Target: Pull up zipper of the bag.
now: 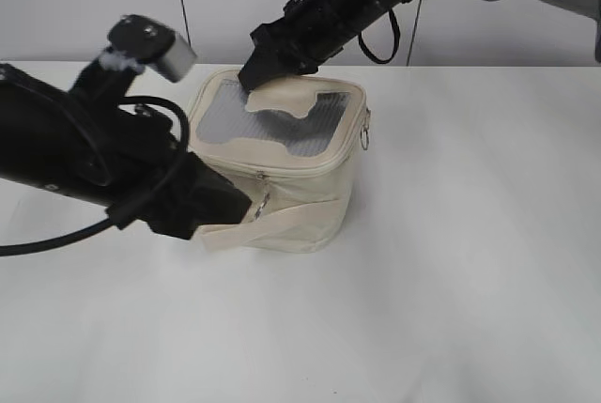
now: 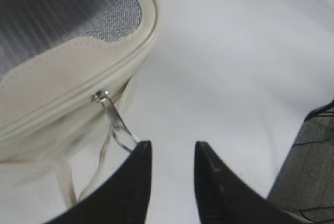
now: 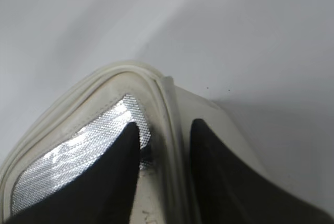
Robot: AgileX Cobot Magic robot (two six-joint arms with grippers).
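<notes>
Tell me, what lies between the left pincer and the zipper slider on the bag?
Only the slider's silver ring pull; its loop nearly reaches the open left pincer, seen in the left wrist view.

The left gripper sits low with its two black fingers parted by a narrow gap. The right arm reaches in from above — its gripper angled downward, fingers spread a little, nothing visibly clamped between them.

Bright even light, soft shadows, blurred wrist views, mesh glare
</notes>
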